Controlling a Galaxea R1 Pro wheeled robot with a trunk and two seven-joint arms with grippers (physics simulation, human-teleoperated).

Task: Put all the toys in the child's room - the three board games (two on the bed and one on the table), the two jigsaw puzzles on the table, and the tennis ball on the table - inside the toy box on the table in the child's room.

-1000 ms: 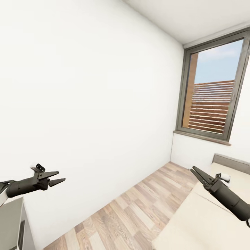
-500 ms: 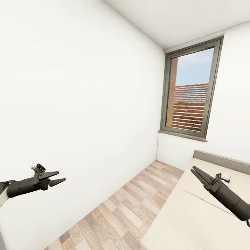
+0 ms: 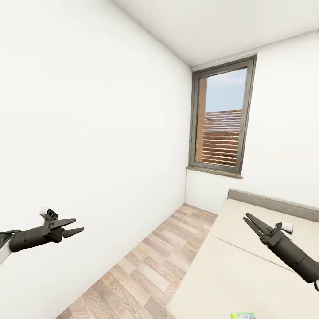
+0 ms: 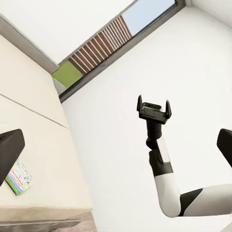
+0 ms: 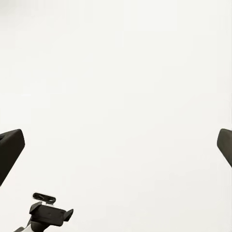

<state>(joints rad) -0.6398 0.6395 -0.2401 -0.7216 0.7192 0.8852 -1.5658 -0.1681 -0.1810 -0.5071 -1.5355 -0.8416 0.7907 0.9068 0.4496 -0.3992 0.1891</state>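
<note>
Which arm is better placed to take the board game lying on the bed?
Probably the right: the right gripper hangs open above the bed, near the board game; the left gripper is over near the wall.

Bed (image 3: pixel 248 261) lay along the right side of the room, headboard (image 3: pixel 270 203) at its far end against the back wall. Window (image 3: pixel 221 122) stood in that wall, left of the headboard. Floor (image 3: pixel 146 270) ran between bed and left wall (image 3: pixel 79 146). One board game (image 3: pixel 243 316) lay on the bed's near end.
</note>
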